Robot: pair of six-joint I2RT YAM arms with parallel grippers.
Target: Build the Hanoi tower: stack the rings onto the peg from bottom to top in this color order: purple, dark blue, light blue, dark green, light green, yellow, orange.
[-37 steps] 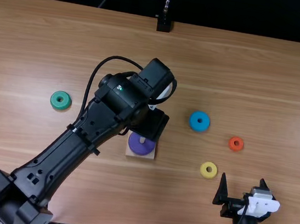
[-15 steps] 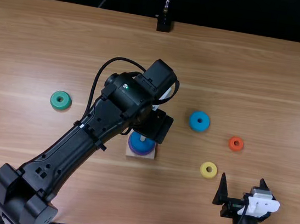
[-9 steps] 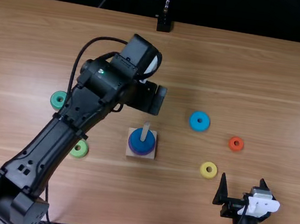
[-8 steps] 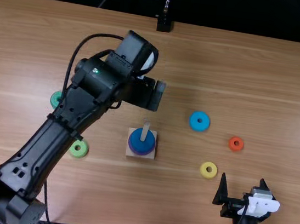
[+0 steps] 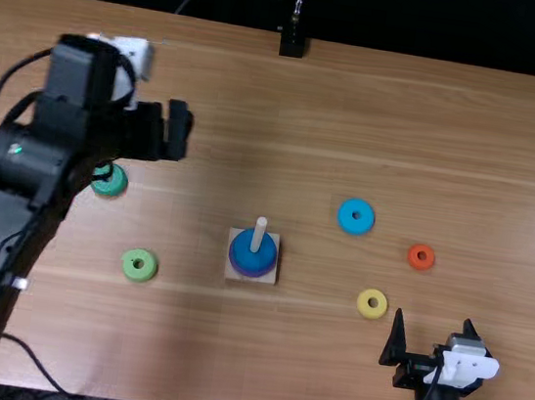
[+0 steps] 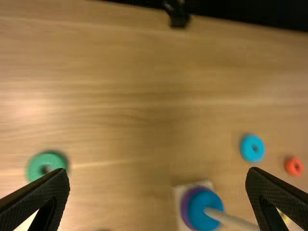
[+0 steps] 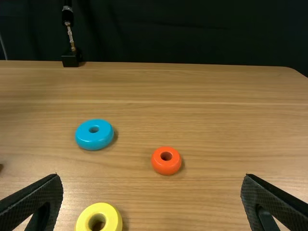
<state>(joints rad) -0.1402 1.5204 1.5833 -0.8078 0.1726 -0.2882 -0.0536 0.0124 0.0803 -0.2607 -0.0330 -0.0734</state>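
From here the pale round wooden peg (image 5: 259, 234) stands on its square base, dark blue ring (image 5: 244, 253) over purple ring (image 5: 250, 274). Around it on the table: light blue ring (image 5: 345, 216) at two o'clock, small orange ring (image 5: 412, 256) at three, yellow ring (image 5: 362, 303) near four, light green ring (image 5: 129, 265) between eight and nine, dark green ring (image 5: 116, 187) towards ten. The left gripper (image 5: 178, 131), fingers spread and empty, is towards eleven; the right gripper (image 5: 433, 320), parted and empty too, lies beyond the yellow ring.

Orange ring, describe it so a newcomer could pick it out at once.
On the wooden table in the top view, find the peg's square base, then go right past the light blue ring. The orange ring lies flat there, farther from the near edge than the yellow ring. It is the smallest loose ring.
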